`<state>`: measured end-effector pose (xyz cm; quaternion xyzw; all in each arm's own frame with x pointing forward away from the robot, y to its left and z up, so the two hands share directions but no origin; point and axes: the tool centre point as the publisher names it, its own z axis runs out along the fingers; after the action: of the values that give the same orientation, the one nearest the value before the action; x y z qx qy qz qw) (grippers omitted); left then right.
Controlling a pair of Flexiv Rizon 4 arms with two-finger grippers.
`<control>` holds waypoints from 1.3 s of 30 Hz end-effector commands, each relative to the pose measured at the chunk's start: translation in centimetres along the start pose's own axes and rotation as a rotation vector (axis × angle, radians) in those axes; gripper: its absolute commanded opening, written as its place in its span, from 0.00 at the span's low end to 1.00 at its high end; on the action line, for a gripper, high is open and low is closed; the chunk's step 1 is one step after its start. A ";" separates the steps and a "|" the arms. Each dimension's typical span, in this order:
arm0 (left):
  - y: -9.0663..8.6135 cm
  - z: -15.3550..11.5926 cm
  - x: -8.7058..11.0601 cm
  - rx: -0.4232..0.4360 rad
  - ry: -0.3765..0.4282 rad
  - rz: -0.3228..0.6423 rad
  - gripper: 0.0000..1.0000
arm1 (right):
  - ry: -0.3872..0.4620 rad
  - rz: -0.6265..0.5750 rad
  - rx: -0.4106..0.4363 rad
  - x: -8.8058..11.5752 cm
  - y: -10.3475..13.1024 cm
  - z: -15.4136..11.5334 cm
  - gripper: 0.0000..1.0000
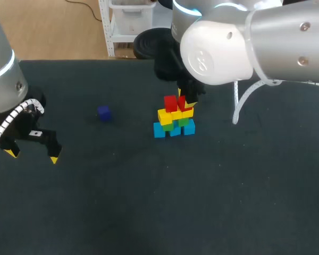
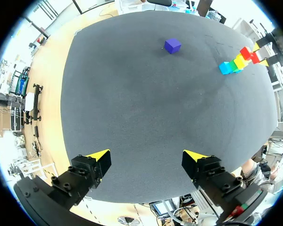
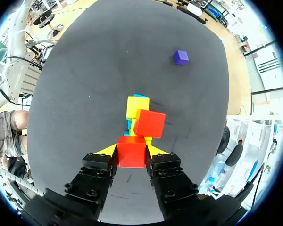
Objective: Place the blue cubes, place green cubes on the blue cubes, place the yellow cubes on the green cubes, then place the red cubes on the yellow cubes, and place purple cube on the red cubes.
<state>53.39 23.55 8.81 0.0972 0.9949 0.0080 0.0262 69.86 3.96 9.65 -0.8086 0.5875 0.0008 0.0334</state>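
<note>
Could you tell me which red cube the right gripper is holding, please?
The right-hand red cube in the head view, clamped between the right gripper's fingers; the left red cube sits free.

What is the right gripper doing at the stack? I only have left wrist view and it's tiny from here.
Observer: In the right wrist view the right gripper is shut on a red cube, with one finger on each of two opposite sides.
Operator: Other red placed?
Observer: Yes. A second red cube sits on the yellow cubes, just ahead of the held one. I cannot tell whether the two touch.
Operator: Base complete?
Observer: The head view shows three blue cubes in a row at the bottom, with green cubes on them under the yellow.
</note>
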 end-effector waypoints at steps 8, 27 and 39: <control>0.0 0.1 -0.1 0.001 0.002 0.002 1.00 | 0.008 0.001 -0.006 0.1 -0.1 0.1 0.04; 0.0 0.1 -0.1 0.001 0.002 0.002 1.00 | 0.023 0.000 -0.013 0.0 -0.3 0.4 0.04; 0.0 0.1 -0.1 0.001 0.002 0.002 1.00 | 0.018 0.000 -0.013 -0.1 -0.4 0.4 0.29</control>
<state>53.39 23.55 8.81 0.0972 0.9949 0.0080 0.0262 70.07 4.16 9.30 -0.8086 0.5879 -0.0046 0.0240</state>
